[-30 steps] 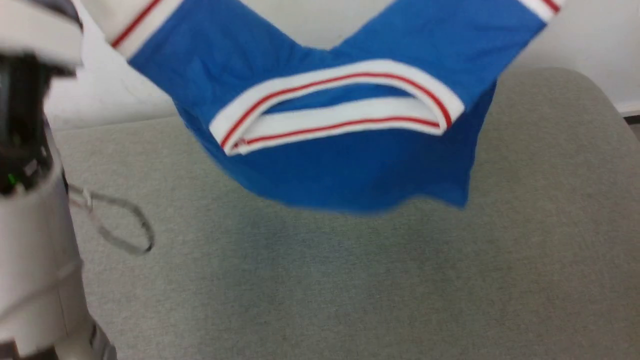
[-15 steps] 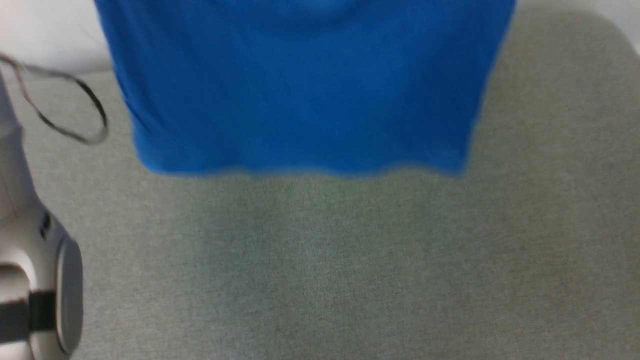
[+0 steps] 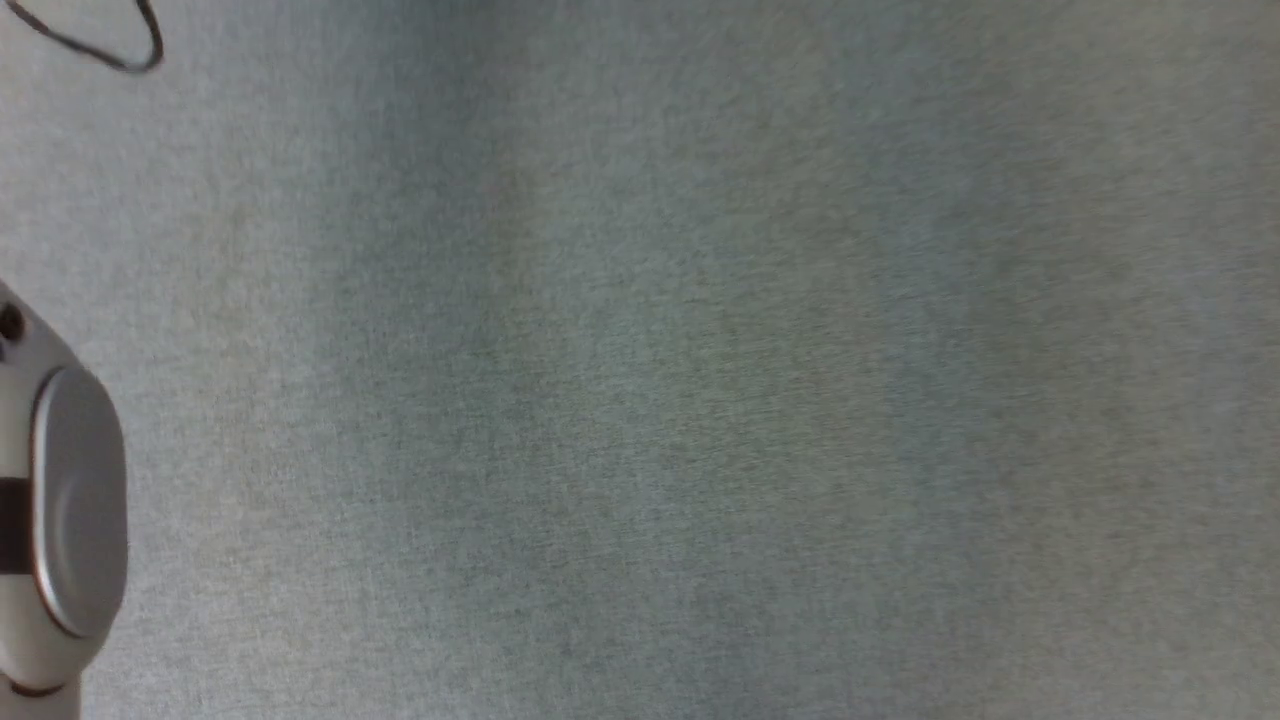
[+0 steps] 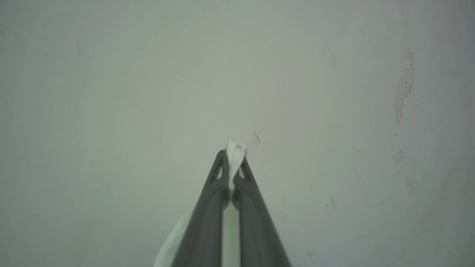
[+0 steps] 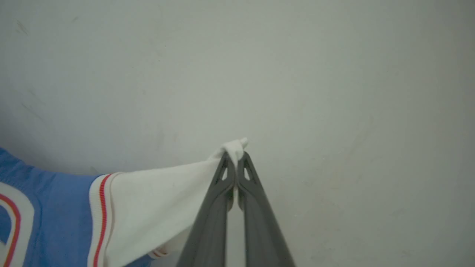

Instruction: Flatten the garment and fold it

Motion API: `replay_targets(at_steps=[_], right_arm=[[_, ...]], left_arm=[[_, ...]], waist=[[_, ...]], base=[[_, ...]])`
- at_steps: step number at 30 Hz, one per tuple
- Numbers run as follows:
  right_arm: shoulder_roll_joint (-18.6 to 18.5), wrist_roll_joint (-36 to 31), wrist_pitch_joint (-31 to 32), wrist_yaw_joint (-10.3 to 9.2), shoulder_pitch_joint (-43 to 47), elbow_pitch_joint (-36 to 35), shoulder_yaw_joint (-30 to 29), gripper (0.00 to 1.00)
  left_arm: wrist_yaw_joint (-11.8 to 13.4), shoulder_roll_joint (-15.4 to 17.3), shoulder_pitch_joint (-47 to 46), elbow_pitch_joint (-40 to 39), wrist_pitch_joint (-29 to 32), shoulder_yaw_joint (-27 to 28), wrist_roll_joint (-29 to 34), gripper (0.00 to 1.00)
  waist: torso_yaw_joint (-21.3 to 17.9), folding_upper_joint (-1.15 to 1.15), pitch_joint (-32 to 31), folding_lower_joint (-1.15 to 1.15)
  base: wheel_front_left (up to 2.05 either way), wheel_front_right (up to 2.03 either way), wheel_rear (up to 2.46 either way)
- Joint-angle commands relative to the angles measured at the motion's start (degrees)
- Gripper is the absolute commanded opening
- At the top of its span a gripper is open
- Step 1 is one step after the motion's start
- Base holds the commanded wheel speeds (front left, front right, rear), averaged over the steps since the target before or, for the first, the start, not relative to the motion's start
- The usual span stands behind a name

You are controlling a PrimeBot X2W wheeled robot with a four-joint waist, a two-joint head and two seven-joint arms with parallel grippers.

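From the head: looks down on a grey fabric tabletop [image 3: 700, 400], with a pale arm joint [image 3: 60, 520] near left and a dark cable loop [image 3: 120, 45] far left. From the left wrist: pinches a white tuft of the garment [image 4: 235, 147] in the closed tips of the left gripper [image 4: 233, 157], against a pale wall [image 4: 111, 92]. From the right wrist: clamps the right gripper [image 5: 234, 157] tight on the tip of the white sleeve [image 5: 156, 207], with cloth stretching away left to red-striped trim and blue body.

Open surface [image 3: 700, 400]; cable [image 3: 157, 48], perhaps.

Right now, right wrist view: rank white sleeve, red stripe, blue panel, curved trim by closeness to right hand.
1. white sleeve: pinched in the right hand.
2. red stripe: left, at the sleeve seam.
3. blue panel: farther left.
4. curved trim: far-left edge.
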Motion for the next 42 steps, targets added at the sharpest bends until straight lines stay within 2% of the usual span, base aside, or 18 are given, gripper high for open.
replay_targets(at_steps=[1,5,10,15,21,29,34,42], right_arm=[[-0.32,0.32,-0.63,-0.05,-0.21,0.54,0.21,0.00],[-1.84,2.16,-1.67,-0.05,2.05,0.45,1.06,0.00],[-3.96,6.95,-1.54,-0.05,8.15,-3.82,1.81,0.00],[-6.72,12.08,0.72,-0.05,19.34,-12.74,0.28,0.00],[-7.81,16.52,5.77,-0.05,39.10,-26.44,-5.73,0.00],[-2.05,18.94,11.63,-0.05,64.01,-42.65,-14.01,0.00],[2.75,19.51,13.25,-0.05,75.85,-48.10,-15.62,0.00],[8.04,20.36,14.75,-0.05,92.02,-54.57,-20.37,0.00]], left_arm=[[-0.70,-0.04,1.38,0.47,-0.64,0.51,-0.62,0.00],[-2.99,-0.59,5.60,0.75,-1.20,1.78,-3.54,0.00],[-5.74,-1.01,13.03,-3.24,1.16,2.58,-7.25,0.00],[-6.18,-1.35,23.30,-10.21,5.90,4.22,-11.28,0.00],[-6.35,-1.83,40.83,-22.55,13.28,5.27,-15.86,0.00],[-7.32,1.38,67.98,-38.15,18.53,4.93,-13.35,0.00],[-6.39,-1.59,82.32,-44.03,17.36,7.52,-15.13,0.00],[-8.25,-5.40,100.23,-50.22,15.77,10.64,-19.29,0.00]], waist=[[1.84,0.00,3.05,-0.02],[2.71,0.00,3.24,-0.02],[3.99,0.00,0.18,-0.02],[4.84,0.00,-5.56,-0.02],[5.35,0.00,-13.01,-0.02],[4.61,0.00,-18.81,-0.02],[3.74,0.00,-20.71,-0.02],[3.99,0.00,-22.56,-0.02]], base=[[0.00,0.00,0.00],[0.00,0.00,0.00],[0.00,0.00,0.00],[0.00,0.00,0.00],[0.00,0.00,0.00],[0.00,0.00,0.00],[0.00,0.00,0.00],[0.00,0.00,0.00]])
